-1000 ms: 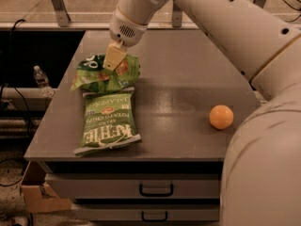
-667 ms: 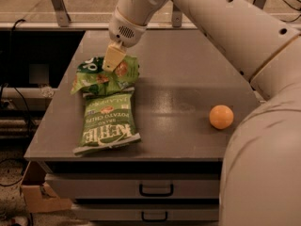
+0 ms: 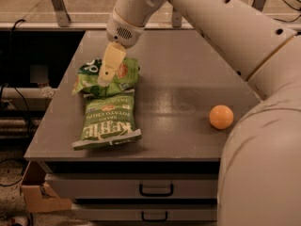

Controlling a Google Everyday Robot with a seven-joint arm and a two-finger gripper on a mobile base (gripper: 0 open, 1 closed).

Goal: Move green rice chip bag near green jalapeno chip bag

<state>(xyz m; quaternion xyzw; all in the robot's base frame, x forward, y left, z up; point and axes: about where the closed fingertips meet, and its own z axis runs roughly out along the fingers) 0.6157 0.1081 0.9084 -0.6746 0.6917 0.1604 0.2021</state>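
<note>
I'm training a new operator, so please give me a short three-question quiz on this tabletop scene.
1. True or false: the green rice chip bag lies on the opposite side of the table from the green jalapeno chip bag.
2. The pincer is at: A) the green jalapeno chip bag B) the green rice chip bag C) bare table.
3. Fill in: in the camera view, the orange ball sits to the ___ of both bags.

Key: 1 false, the bags lie edge to edge; 2 B; 3 right.
</note>
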